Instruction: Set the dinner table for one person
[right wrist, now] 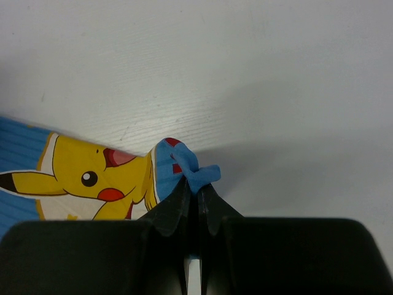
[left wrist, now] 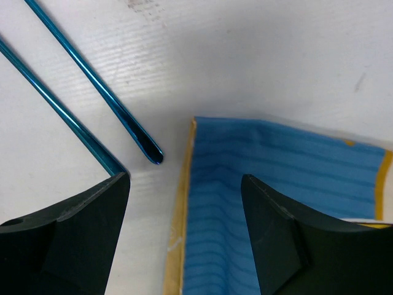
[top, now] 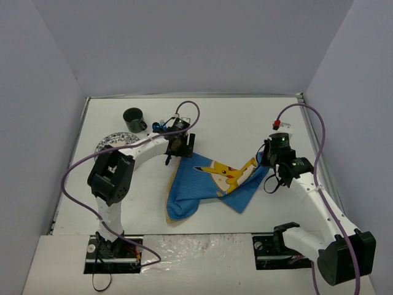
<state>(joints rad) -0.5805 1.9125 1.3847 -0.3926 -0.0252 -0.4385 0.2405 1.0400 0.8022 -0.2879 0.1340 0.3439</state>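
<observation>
Right wrist: right pincer (right wrist: pixel 193 187) tight on blue placemat (right wrist: pixel 184 166) corner

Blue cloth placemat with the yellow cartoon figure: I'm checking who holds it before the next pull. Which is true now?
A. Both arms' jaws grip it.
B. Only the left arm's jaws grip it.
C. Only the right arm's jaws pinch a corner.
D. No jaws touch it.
C: the right arm's jaws are shut on a bunched corner of the blue cloth placemat, while the left arm's jaws stand apart over another corner.
</observation>
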